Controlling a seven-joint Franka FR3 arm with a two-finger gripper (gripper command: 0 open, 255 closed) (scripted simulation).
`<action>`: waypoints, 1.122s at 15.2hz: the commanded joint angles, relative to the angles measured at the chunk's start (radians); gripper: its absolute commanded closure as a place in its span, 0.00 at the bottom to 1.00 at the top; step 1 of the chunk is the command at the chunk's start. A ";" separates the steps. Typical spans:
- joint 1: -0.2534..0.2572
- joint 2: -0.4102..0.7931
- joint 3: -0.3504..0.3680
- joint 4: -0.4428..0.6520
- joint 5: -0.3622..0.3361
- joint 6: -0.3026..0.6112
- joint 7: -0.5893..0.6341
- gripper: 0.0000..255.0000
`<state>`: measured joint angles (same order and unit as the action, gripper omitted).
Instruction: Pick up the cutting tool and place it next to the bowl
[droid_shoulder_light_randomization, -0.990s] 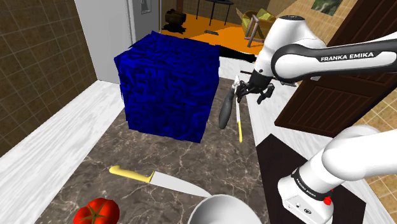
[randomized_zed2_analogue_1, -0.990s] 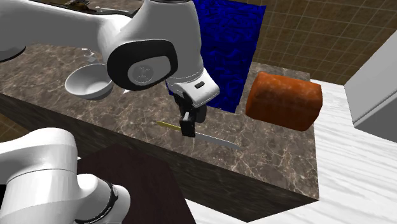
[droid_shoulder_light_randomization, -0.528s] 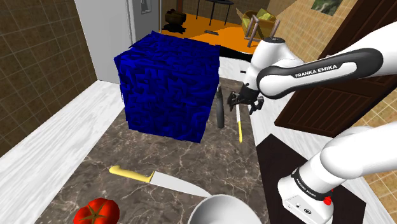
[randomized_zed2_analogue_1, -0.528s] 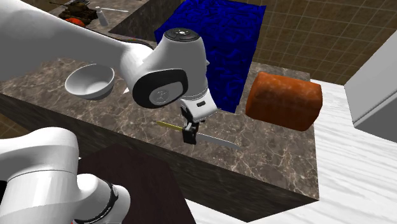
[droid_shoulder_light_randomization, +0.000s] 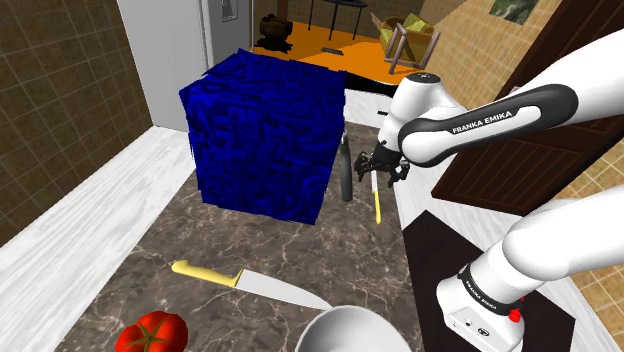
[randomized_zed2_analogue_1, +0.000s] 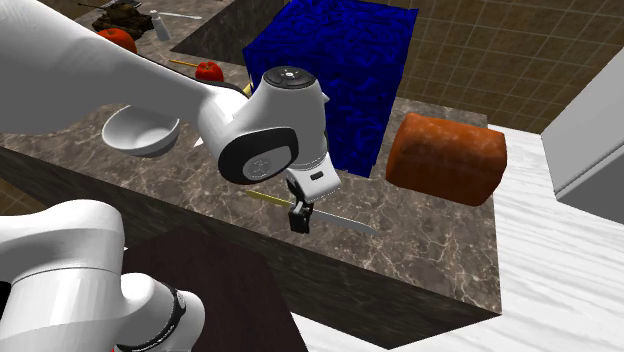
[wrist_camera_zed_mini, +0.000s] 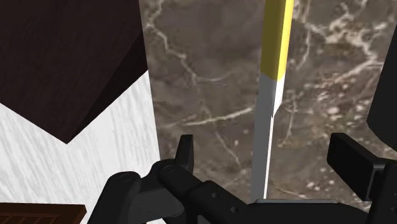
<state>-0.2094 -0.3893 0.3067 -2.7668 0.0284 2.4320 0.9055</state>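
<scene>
txt: "FRANKA EMIKA", white caps | on: white forearm link of arm (droid_shoulder_light_randomization: 485, 122), shoulder view | 2nd: small dark lettering on lower link (droid_shoulder_light_randomization: 484, 292) by the stand, too small to read | other views: no readable txt

gripper (droid_shoulder_light_randomization: 383, 170) low over the marble counter (droid_shoulder_light_randomization: 200, 250), above the blade end of a slim knife (droid_shoulder_light_randomization: 377, 205) with a yellow handle, near the counter's edge at the view's right. dark upright object (droid_shoulder_light_randomization: 346, 172) stands between gripper and blue block (droid_shoulder_light_randomization: 262, 135). broad knife (droid_shoulder_light_randomization: 250, 284), tomato (droid_shoulder_light_randomization: 150, 333) and bowl (droid_shoulder_light_randomization: 350, 328) lie nearer the camera.
</scene>
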 joint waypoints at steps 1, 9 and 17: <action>0.000 0.001 0.000 -0.001 0.000 0.002 0.000 0.00; 0.000 0.001 0.000 -0.001 0.000 0.001 0.000 1.00; 0.006 -0.036 -0.008 0.017 0.008 -0.052 -0.010 1.00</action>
<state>-0.2044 -0.4124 0.3025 -2.7525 0.0343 2.3956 0.9007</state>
